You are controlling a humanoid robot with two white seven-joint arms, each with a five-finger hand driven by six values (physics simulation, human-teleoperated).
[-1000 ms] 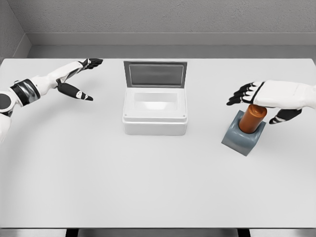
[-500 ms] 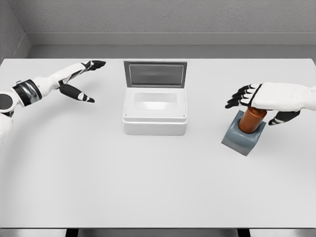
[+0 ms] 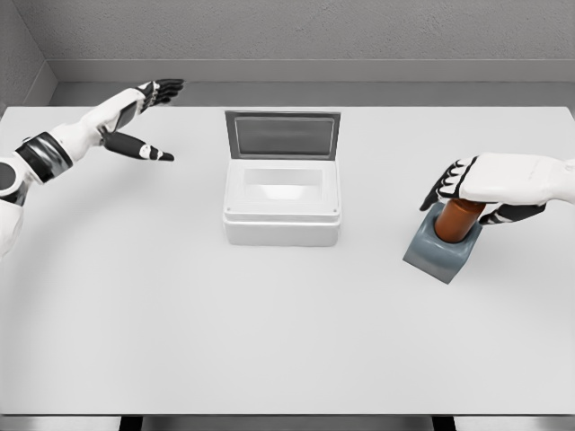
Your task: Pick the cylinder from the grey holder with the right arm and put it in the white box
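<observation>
Your right robot hand (image 3: 490, 184) sits over the cylinder (image 3: 459, 218), fingers curling but not gripping. It looks hard and smooth; squeeze its sides.

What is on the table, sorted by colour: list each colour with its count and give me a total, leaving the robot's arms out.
White: 1, the white box with its lid up
Grey: 1, the grey holder
Brown: 1, the cylinder standing in the holder, under the right hand
Total: 3
</observation>
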